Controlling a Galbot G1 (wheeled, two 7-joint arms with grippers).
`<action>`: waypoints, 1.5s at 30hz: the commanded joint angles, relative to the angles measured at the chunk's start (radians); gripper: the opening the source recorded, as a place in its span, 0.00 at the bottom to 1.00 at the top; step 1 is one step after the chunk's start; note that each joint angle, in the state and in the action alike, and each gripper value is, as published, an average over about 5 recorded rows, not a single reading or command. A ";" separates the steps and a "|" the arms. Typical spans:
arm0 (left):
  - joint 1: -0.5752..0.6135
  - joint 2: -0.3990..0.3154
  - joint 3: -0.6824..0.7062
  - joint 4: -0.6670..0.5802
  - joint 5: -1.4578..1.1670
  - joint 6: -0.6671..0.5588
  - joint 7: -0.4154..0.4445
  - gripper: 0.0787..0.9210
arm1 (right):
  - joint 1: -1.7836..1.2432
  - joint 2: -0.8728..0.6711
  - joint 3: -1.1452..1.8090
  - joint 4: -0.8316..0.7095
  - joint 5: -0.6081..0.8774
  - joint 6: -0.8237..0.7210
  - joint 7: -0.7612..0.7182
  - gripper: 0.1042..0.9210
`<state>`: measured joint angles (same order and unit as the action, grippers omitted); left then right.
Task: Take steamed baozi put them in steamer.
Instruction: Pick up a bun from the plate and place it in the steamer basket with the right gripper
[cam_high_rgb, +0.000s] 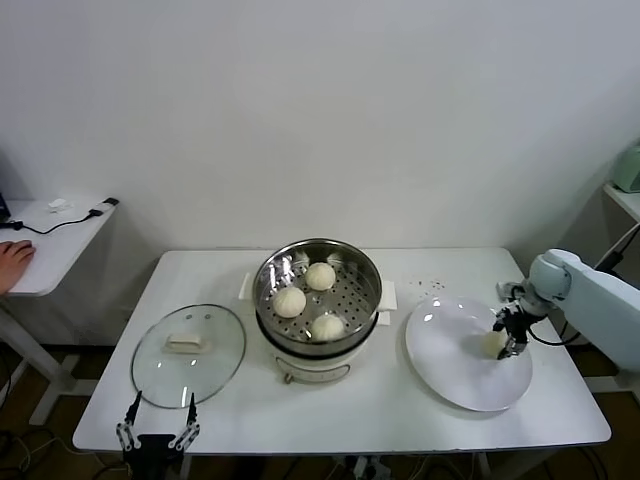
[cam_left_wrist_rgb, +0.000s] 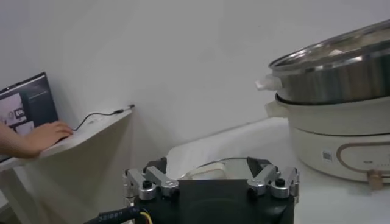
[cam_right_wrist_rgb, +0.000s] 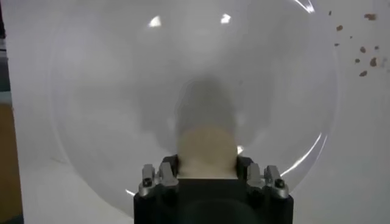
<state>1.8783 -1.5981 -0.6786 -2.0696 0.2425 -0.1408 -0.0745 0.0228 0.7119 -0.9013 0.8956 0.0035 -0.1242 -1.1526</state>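
Right gripper (cam_high_rgb: 508, 341) clamped on baozi (cam_right_wrist_rgb: 206, 149) (wrist view), 3 in steamer (cam_high_rgb: 370, 285)

Cream-white baozi (cam_high_rgb: 320, 276) are sitting in the shiny steel steamer (cam_high_rgb: 366, 268) — perforated tray, cream base — beside a white plate (cam_high_rgb: 450, 355).

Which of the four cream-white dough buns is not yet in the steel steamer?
The bun on the flat white plate, cream-white bun, between the right gripper's fingers; three others sit in the steamer.
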 joint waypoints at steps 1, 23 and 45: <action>-0.002 0.001 0.003 -0.003 0.003 0.002 0.001 0.88 | 0.089 0.009 -0.067 0.004 0.080 -0.011 -0.002 0.60; -0.028 0.038 0.053 0.021 0.001 -0.016 0.005 0.88 | 0.882 0.481 -0.775 0.106 0.963 -0.182 0.101 0.59; -0.042 0.056 0.051 0.021 -0.002 -0.006 0.005 0.88 | 0.690 0.631 -0.890 0.197 0.957 -0.237 0.215 0.59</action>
<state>1.8383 -1.5438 -0.6278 -2.0492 0.2409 -0.1505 -0.0704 0.7619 1.2863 -1.7288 1.0717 0.9435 -0.3457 -0.9674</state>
